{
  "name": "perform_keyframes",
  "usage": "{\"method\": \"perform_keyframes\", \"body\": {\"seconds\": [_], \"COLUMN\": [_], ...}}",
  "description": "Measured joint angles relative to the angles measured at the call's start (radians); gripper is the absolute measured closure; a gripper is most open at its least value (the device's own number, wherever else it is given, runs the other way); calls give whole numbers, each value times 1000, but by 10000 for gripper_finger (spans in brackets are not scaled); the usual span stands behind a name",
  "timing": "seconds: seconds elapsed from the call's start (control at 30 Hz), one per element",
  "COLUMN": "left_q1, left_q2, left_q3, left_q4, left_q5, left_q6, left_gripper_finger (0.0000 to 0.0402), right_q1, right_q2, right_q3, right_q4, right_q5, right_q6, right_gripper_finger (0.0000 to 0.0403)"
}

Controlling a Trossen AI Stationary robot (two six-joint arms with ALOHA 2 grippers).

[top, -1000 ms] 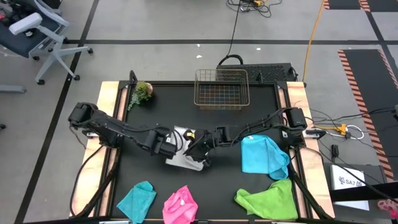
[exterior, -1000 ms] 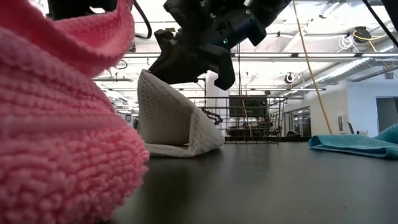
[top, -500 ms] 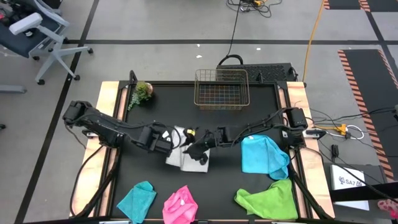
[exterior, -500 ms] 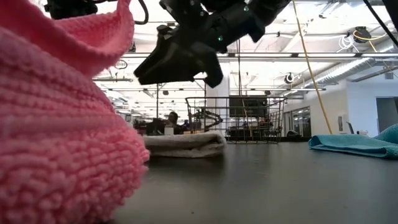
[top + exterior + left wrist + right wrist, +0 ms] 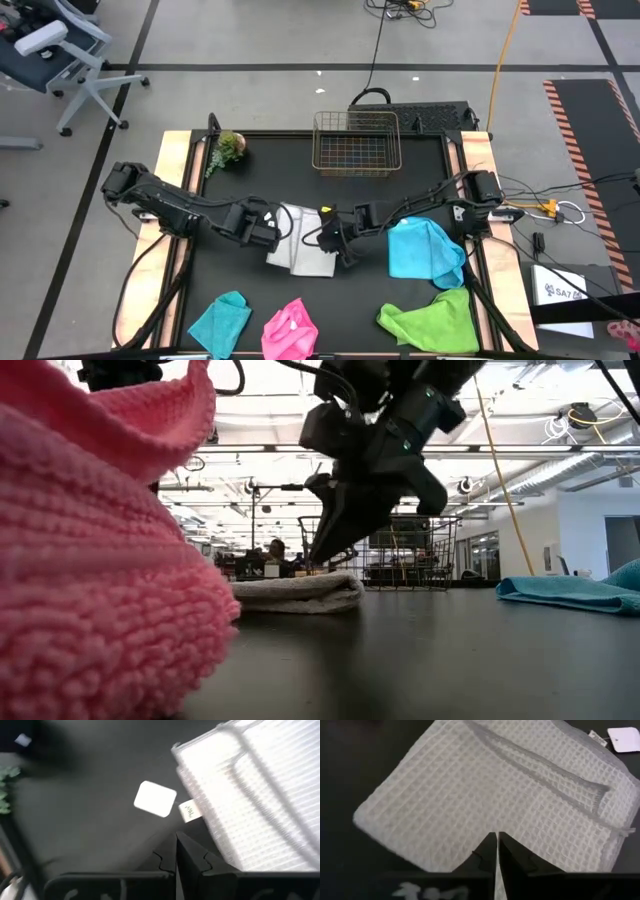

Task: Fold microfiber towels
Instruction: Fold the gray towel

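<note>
Fingers of both grippers are pressed together, holding nothing. White towel lies folded flat at the table's middle, between the 2 grippers: left gripper sits at its one edge, right gripper at the opposite edge, tips just above the cloth. In the low view the pink towel fills the foreground and hides the left gripper and much of the white towel. Blue towel lies beyond the right gripper; teal towel and green towel sit at the near edge.
</note>
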Motion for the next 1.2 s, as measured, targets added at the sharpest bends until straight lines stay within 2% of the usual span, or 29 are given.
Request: {"method": "perform_keyframes", "body": {"seconds": [0.13, 0.3, 0.43, 0.57, 0.7, 0.9, 1.0, 1.07, 1.2], "left_q1": [0, 0, 3, 12, 27, 59, 90, 114, 165], "left_q2": [0, 0, 16, 39, 85, 186, 231, 254, 291], "left_q3": [0, 0, 0, -1, -1, -1, 0, -1, 1], "left_q4": [31, 40, 89, 137, 230, 461, 610, 695, 883], "left_q5": [-9, -11, -30, -26, 7, 56, 95, 144, 297], "left_q6": [11, 6, 29, 50, 107, 251, 367, 479, 689], "left_gripper_finger": [397, 386, 396, 394, 387, 397, 388, 387, 398], "right_q1": [-8, -25, -29, -28, -29, -29, -25, -21, -22], "right_q2": [0, 0, -6, -28, -104, -272, -362, -412, -500], "right_q3": [-64, -144, -199, -235, -270, -304, -302, -302, -300], "right_q4": [96, 113, 134, 88, 13, -146, -154, -142, -139], "right_q5": [0, 3, 10, 29, 30, 18, -45, -78, -75], "right_q6": [64, 143, 182, 200, 201, 201, 238, 287, 368], "right_gripper_finger": [400, 402, 402, 402, 403, 403, 403, 403, 403]}}
